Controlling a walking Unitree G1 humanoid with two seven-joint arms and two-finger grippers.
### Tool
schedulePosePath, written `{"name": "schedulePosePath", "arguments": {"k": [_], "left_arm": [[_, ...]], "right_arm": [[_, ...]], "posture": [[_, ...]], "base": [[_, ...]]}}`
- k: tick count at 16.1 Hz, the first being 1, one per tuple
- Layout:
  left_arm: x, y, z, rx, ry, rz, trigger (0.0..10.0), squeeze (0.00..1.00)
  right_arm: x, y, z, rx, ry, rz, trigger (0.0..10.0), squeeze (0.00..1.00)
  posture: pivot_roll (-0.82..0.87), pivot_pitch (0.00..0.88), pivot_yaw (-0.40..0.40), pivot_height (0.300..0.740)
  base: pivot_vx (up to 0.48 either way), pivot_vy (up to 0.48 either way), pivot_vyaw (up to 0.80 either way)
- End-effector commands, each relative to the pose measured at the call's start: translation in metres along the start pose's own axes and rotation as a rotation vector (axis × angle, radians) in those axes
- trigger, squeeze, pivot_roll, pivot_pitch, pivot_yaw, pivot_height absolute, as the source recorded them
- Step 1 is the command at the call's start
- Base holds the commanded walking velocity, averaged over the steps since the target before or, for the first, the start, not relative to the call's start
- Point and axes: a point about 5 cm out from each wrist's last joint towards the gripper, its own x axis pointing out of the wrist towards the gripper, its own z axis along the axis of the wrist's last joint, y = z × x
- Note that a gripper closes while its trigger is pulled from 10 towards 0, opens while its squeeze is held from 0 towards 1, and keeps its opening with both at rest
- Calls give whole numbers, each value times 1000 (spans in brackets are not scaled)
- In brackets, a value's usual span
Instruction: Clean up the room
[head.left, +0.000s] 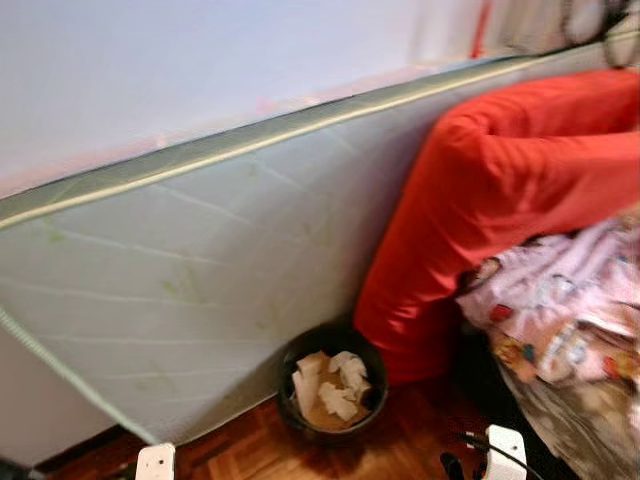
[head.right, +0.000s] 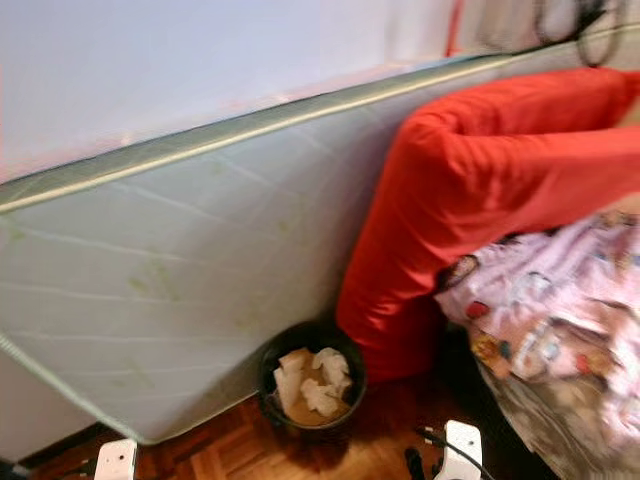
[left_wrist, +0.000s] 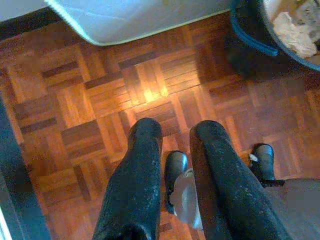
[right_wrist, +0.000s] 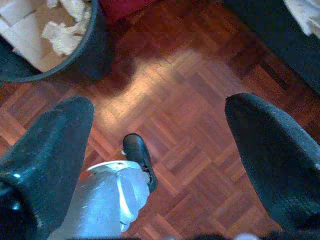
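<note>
We stand facing a mattress (head.left: 200, 280) tipped on its edge against the wall, with a big red cushion (head.left: 500, 200) leaning beside it and a heap of patterned bedding (head.left: 570, 320) piled at our right. Tucked at the foot of the mattress and touching the cushion sits the black waste bin (head.left: 332, 392), already holding crumpled paper (head.left: 335, 390) and scraps of card.

As we judge it, some rubbish has been binned, but the bedding heap, cushion and upended mattress are not yet dealt with, so most of the tidying is left.

Our left gripper (left_wrist: 175, 145) hangs low over the wooden floor (left_wrist: 100, 100), its fingers nearly together with only a narrow gap and nothing between them. Our right gripper (right_wrist: 160, 125) hangs over the floor beside the bin with its fingers wide apart, also carrying nothing.

Room is tight: the mattress corner reaches the floor near our left side, the bin stands just ahead, and the bedding crowds the right. A dark cable (head.left: 490, 445) runs from our right gripper's housing.
</note>
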Motion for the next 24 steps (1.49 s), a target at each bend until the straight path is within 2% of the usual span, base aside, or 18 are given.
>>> {"name": "schedulePosePath", "arguments": {"k": [1,5,15,18,24], "left_arm": [[-1,2,-6,-8,27,13,10000,0],[-1,3,-6,32,25,13,10000,0],[-2,2,-8,22,30,14,10000,0],[-2,2,-8,30,27,12,10000,0],[-1,2,-6,24,26,9,10000,0]], "right_arm": [[0,1,-2,7,13,0,10000,0],[0,1,-3,5,15,2,10000,0],[-1,0,-5,-6,19,8,10000,0],[-1,0,-4,5,8,9,10000,0],[0,0,-3,19,2,-1,10000,0]], "posture": [[98,0,28,740],[92,0,32,740],[91,0,31,740],[94,0,27,740],[90,0,29,740]], "base": [[0,0,-781],[0,-77,-777],[0,-32,-777],[0,0,-135],[0,-274,0]]}}
